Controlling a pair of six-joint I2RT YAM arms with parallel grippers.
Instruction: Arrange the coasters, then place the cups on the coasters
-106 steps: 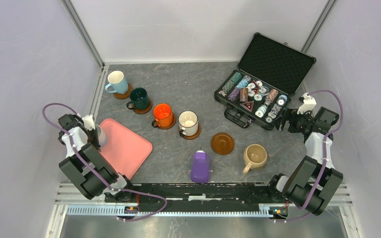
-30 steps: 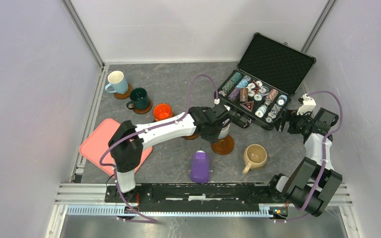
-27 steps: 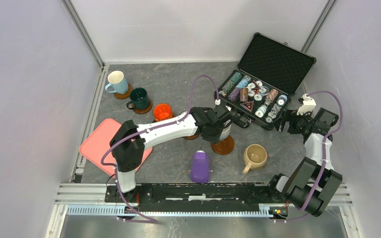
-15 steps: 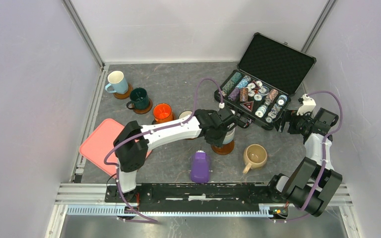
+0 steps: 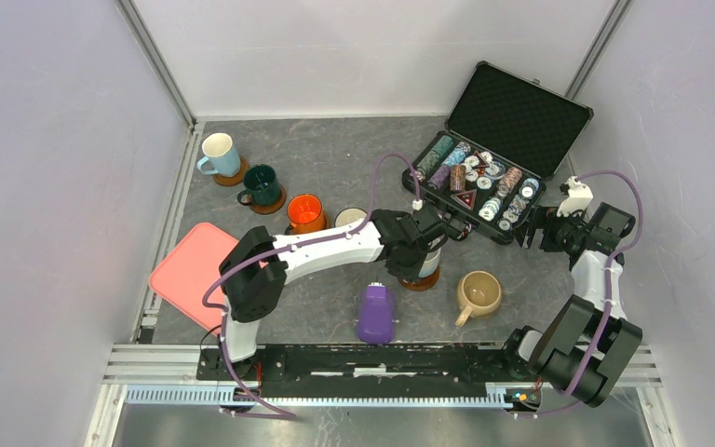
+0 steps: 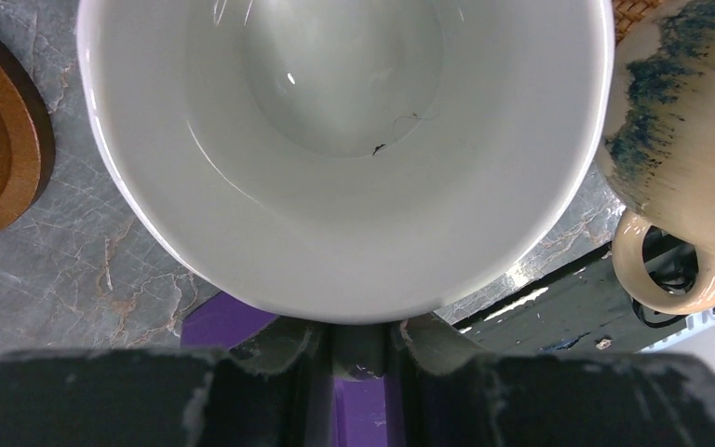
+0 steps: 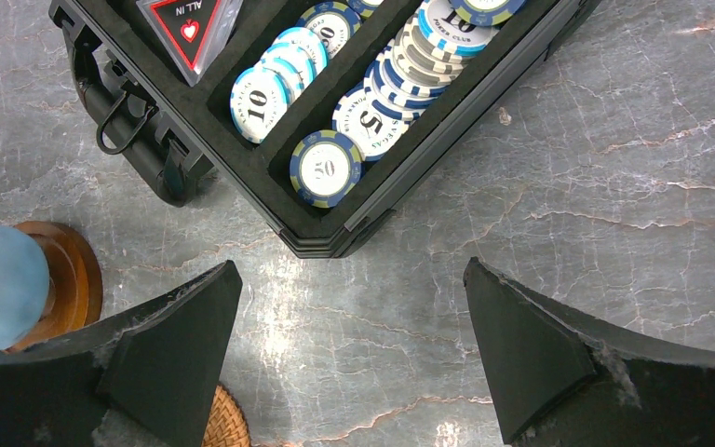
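The broadest thing in front of you is the grey marbled table (image 5: 335, 154). On it, the open black chip case (image 5: 519, 116) sits at the upper right of the top view and the pink tray (image 5: 191, 270) at the left edge. Your left arm (image 5: 326, 247) stretches from the lower left to the middle of the frame, while your right arm (image 5: 596, 279) is folded up at the right, beside the case. The purple device (image 5: 375, 314) lies low in the centre, just below the left gripper (image 5: 422, 247). That gripper's fingers are clamped on the handle of the white mug (image 6: 344, 140), which fills the left wrist view, upright and mouth up. The mug is over the dark coaster (image 5: 419, 281) at mid-frame, but you cannot tell whether its base touches it. Your right gripper (image 7: 352, 270) hangs with its fingers spread wide and nothing between them, over bare table by the case's near corner. The beige mug (image 5: 478, 291) stands to the lower right of the held mug, apart from it. At the upper left, the light blue mug (image 5: 219, 154) stands on the far coaster (image 5: 236, 176). From there the dark green mug (image 5: 263, 184) and the orange mug (image 5: 305, 212) run toward the centre. The cream mug (image 5: 349, 217) peeks out from behind the left arm. Smallest are the poker chips (image 7: 326, 168) racked in the case.
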